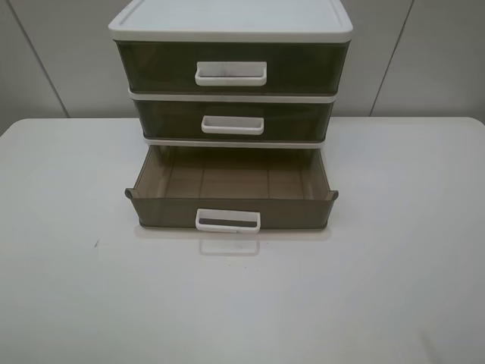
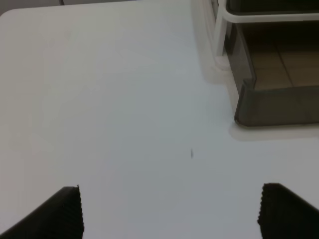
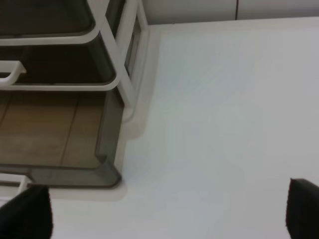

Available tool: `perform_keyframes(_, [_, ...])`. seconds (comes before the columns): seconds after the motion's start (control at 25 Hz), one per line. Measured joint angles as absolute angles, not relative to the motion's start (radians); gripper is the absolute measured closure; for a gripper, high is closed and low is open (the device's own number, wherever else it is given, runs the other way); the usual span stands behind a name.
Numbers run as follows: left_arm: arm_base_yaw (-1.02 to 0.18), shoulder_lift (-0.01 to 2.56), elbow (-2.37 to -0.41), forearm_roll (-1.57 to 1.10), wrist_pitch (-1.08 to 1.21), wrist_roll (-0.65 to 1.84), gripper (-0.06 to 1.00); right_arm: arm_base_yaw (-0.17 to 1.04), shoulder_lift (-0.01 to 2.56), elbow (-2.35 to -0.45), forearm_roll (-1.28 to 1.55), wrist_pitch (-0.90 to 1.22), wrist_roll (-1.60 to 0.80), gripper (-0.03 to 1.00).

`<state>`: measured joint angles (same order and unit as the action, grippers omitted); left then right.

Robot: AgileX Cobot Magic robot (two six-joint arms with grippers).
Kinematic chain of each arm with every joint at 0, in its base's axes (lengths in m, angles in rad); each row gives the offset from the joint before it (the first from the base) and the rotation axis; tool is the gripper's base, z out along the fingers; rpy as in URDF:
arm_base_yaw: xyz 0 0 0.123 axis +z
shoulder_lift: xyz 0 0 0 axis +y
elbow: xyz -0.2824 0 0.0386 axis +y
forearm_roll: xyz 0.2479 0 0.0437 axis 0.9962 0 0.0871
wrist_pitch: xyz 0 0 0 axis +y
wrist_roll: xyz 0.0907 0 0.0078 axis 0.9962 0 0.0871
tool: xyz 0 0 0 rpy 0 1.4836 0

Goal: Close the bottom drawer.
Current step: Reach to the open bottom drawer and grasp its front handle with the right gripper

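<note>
The bottom drawer (image 1: 163, 211) is smoky brown translucent plastic with a white loop handle (image 1: 228, 220). It is pulled far out of the white-framed cabinet (image 1: 231, 23) and is empty. No gripper shows in the exterior view. In the left wrist view my left gripper (image 2: 174, 211) is open above the table, apart from the drawer's left front corner (image 2: 279, 107). In the right wrist view my right gripper (image 3: 164, 211) is open, with one finger (image 3: 25, 214) showing near the drawer's handle.
The cabinet stands at the back middle of a white table (image 1: 76, 265). The middle drawer (image 1: 163, 120) and the taller top drawer (image 1: 151, 67) are shut. A wall runs behind the table. A small dark speck (image 2: 192, 153) marks the tabletop.
</note>
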<state>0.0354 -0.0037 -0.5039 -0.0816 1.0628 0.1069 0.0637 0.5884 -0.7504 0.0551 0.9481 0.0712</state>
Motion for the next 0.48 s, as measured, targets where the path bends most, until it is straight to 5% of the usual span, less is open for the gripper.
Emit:
perform_keyframes(0.28, [0.035,-0.004,-0.504,-0.082,1.063,0.107,0.23,0.086,0.760,-0.565,0.257,0.657,0.072,0.15])
perform_keyframes(0.48, [0.035,-0.004,-0.504,-0.082,1.063,0.107,0.23,0.283,0.885,-0.502,0.221,0.487,0.072,0.15])
